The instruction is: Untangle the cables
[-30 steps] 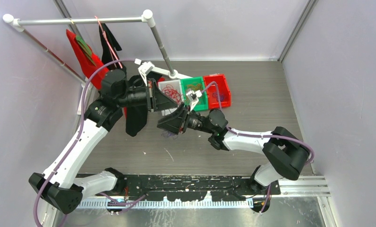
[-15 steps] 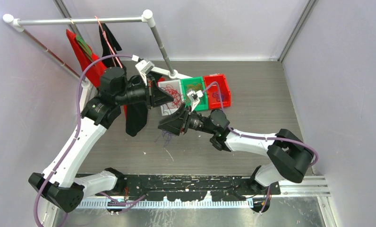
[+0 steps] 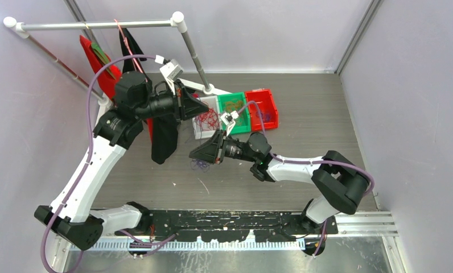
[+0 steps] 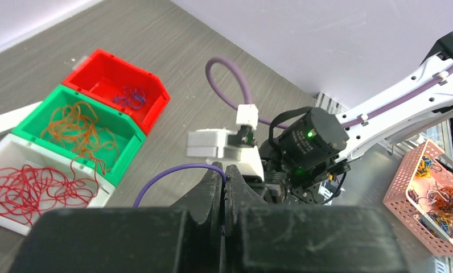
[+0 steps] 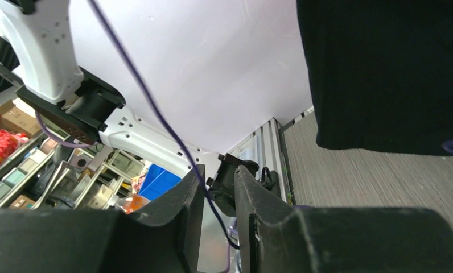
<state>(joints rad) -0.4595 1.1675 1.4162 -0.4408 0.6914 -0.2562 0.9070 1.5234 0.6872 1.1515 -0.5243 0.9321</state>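
1. Since a second ago the left hand (image 3: pixel 200 109) has lifted and drawn back toward the far-left corner, while the right hand (image 3: pixel 197 154) has stayed nearly where it was.
2. Left hand: fingers pressed fully together, pinching a purple cable (image 4: pixel 167 170) that arcs out to its left.
3. Right hand: fingers a narrow gap apart. The same thin purple cable runs straight down through that gap, but I cannot tell whether they nip it.
4. A small purple tangle (image 3: pixel 200 165) lies on the surface (image 3: pixel 304 131), just on the near side of the right hand.
5. Beyond the right hand and just right of the left hand, three bins stand side by side: a white bin (image 4: pixel 103 195) with red cables (image 4: pixel 36 185), a green bin (image 4: pixel 130 149) with orange cables (image 4: pixel 79 133), and a red bin (image 4: pixel 156 108) with purple strands (image 4: pixel 130 96).
6. A black garment (image 3: pixel 164 142) hangs just left of both hands.
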